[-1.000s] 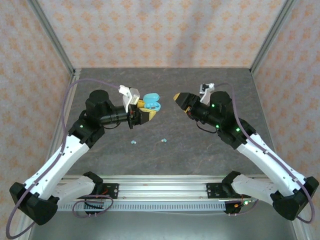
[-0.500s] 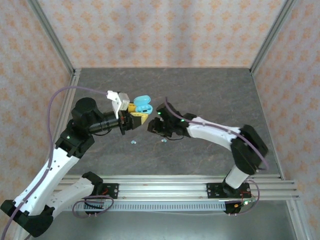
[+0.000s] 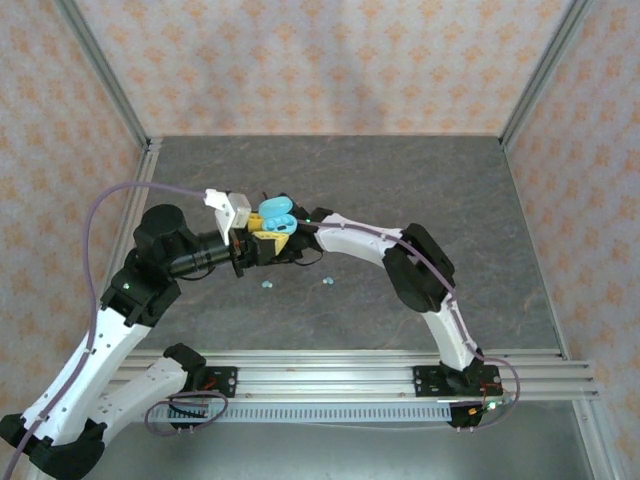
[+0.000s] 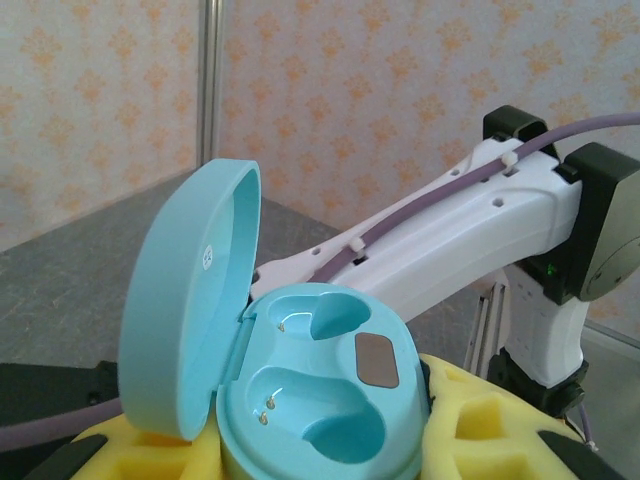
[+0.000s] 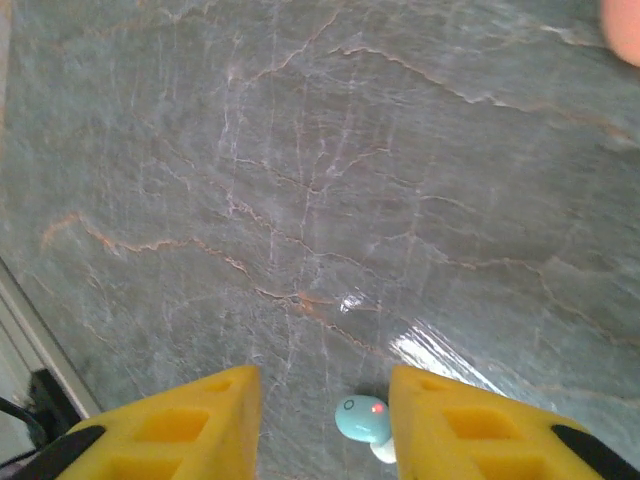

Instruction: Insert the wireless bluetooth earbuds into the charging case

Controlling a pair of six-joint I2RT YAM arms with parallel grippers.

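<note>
My left gripper [image 4: 320, 445] is clamped on the charging case [image 4: 330, 400], with its yellow foam pads [image 4: 490, 425] pressing the base from both sides. The case is light teal and held up off the bench [image 3: 450, 190]. Its lid [image 4: 185, 300] is swung open and stands to the left in the wrist view, and the two moulded wells show their small contact pins.

My right gripper [image 5: 320, 390] has its jaws apart and points down at the bench. A light teal earbud [image 5: 360, 420] lies on the grey surface between the fingers, just beside the right-hand one. I cannot tell whether they touch.

From above, the right arm [image 3: 400, 250] reaches across to the left gripper, left of the bench's middle. I make out tiny pale earbuds [image 3: 266, 284] nearer the front edge, the first just below the held case and the second earbud [image 3: 328, 281] apart to its right.
</note>
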